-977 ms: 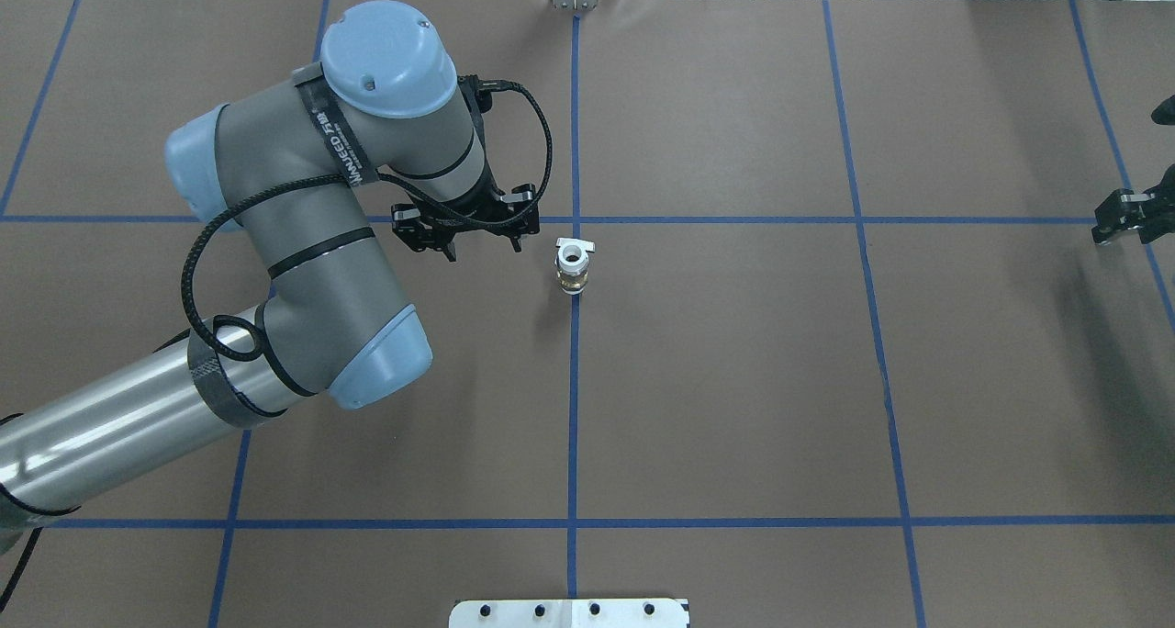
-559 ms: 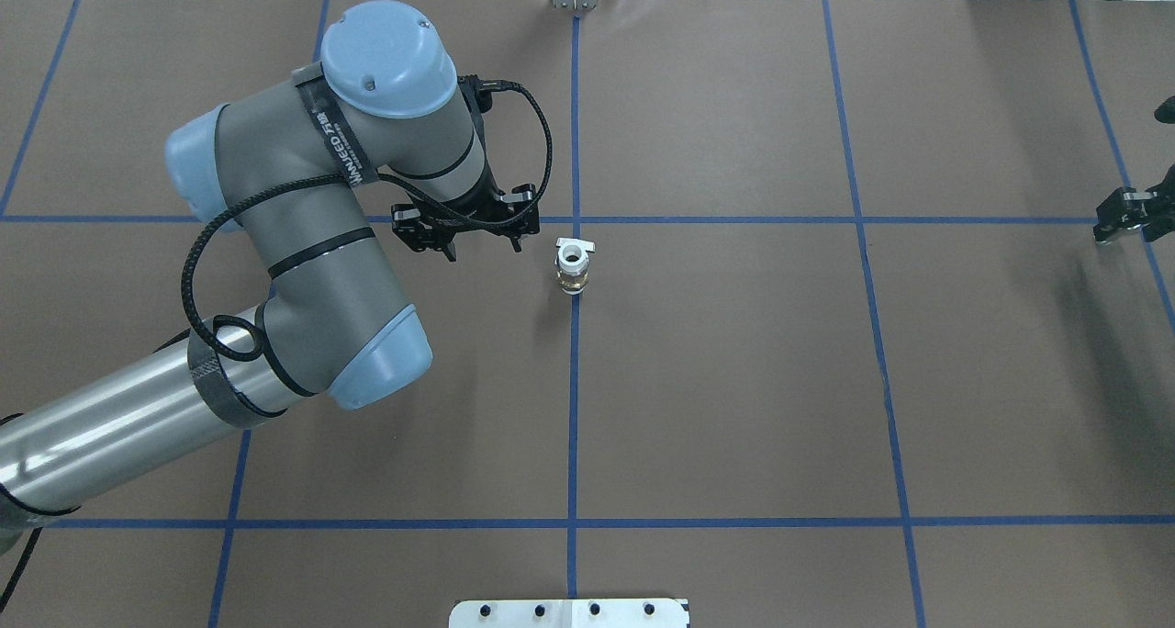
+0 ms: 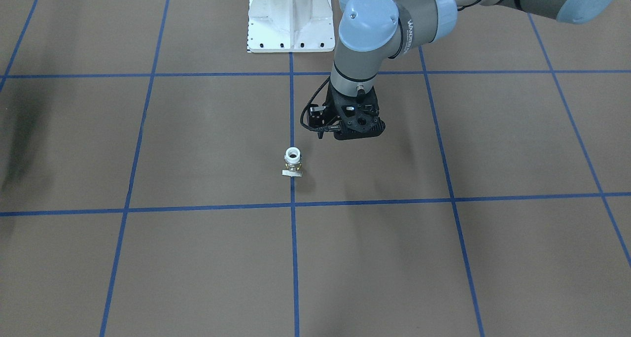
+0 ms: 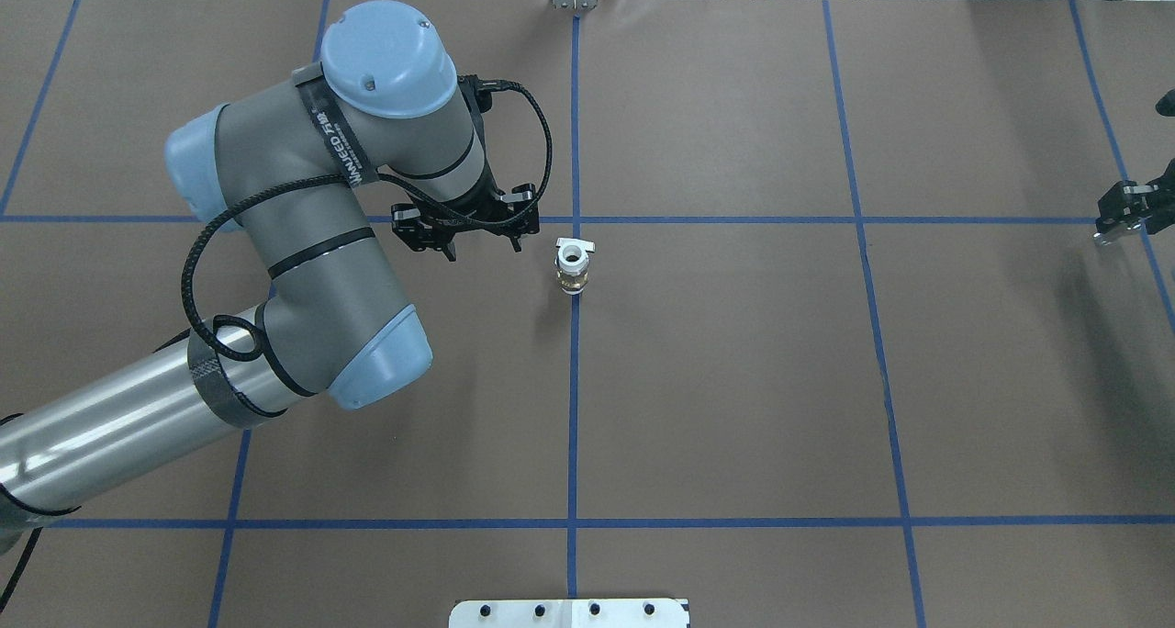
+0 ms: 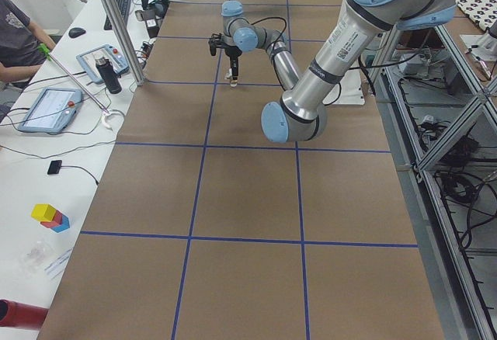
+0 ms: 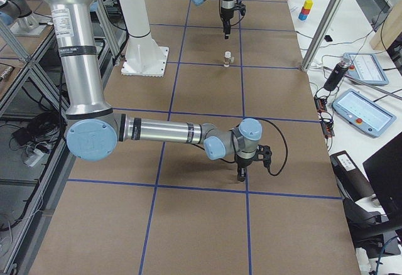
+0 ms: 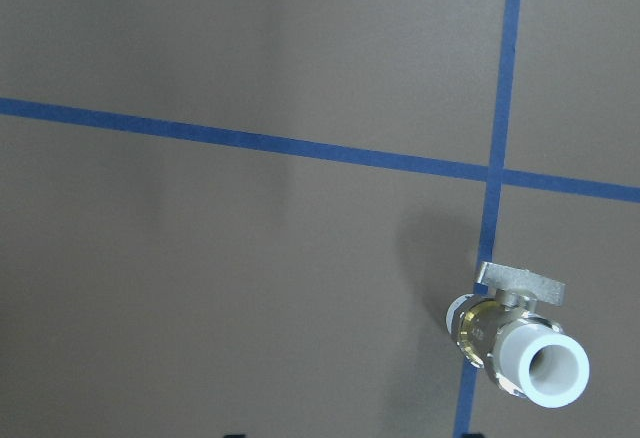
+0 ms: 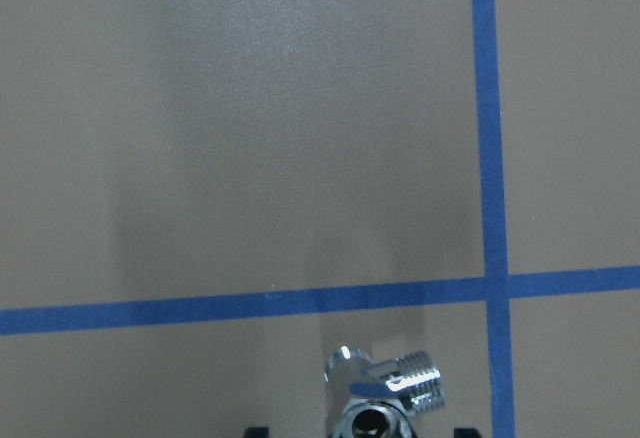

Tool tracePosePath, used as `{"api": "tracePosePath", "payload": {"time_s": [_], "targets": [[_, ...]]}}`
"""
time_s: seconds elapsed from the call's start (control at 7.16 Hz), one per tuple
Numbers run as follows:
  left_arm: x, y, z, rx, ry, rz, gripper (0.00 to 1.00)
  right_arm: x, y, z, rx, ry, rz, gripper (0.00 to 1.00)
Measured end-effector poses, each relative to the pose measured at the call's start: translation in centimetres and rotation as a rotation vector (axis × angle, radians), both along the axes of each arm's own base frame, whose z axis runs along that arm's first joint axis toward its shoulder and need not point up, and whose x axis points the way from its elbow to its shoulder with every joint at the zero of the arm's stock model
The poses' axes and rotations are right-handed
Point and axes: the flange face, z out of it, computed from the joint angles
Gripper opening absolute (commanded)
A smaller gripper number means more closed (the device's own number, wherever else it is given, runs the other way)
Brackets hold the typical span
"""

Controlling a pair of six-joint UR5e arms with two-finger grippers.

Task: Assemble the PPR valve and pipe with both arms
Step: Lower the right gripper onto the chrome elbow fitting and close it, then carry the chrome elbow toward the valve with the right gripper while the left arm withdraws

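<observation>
1. Where two blue tape lines cross on the brown table [image 4: 734,380], the PPR valve [image 4: 573,267] stands by itself on one of the lines, well apart from the white pedestal base [image 3: 291,16].
2. A white bench runs along the table's far edge, carrying tablets [image 5: 48,109], a black bottle [image 5: 112,76] and coloured blocks [image 5: 50,216]; a person's sleeve [image 5: 15,26] shows beside it.
3. The valve is upright: a white collar with an open mouth on top, a brass middle, and a flat silvery lever pointing away from the robot.
4. The left gripper [image 4: 484,250] hangs just beside the valve without touching it. Its fingers are spread and hold nothing.
5. The right gripper [image 6: 241,174] is well apart, low near the table's right end. Its wrist view shows the pipe [image 8: 385,398] — shiny chrome with a threaded stub — between dark fingertips that stand apart, with a gap on each side.
</observation>
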Motion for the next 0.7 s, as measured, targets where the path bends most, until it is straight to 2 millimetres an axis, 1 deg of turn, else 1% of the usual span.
{"api": "tracePosePath", "payload": {"time_s": [0.14, 0.28, 0.42, 0.56, 0.7], "targets": [[0.00, 0.00, 0.00, 0.000, 0.000, 0.000, 0.77, 0.01, -0.06, -0.02, 0.001, 0.003, 0.001, 0.44], [0.00, 0.00, 0.00, 0.000, 0.000, 0.000, 0.77, 0.03, -0.08, 0.02, 0.002, 0.005, 0.001, 0.31], [0.00, 0.00, 0.00, 0.000, 0.000, 0.001, 0.77, 0.05, -0.05, 0.16, 0.001, 0.008, 0.001, 0.09], [0.00, 0.00, 0.00, 0.000, 0.000, 0.000, 0.77, 0.07, -0.03, 0.31, -0.001, 0.009, 0.001, 0.00], [0.00, 0.00, 0.00, 0.000, 0.000, 0.001, 0.77, 0.08, -0.03, 0.38, -0.001, 0.010, 0.000, 0.00]]}}
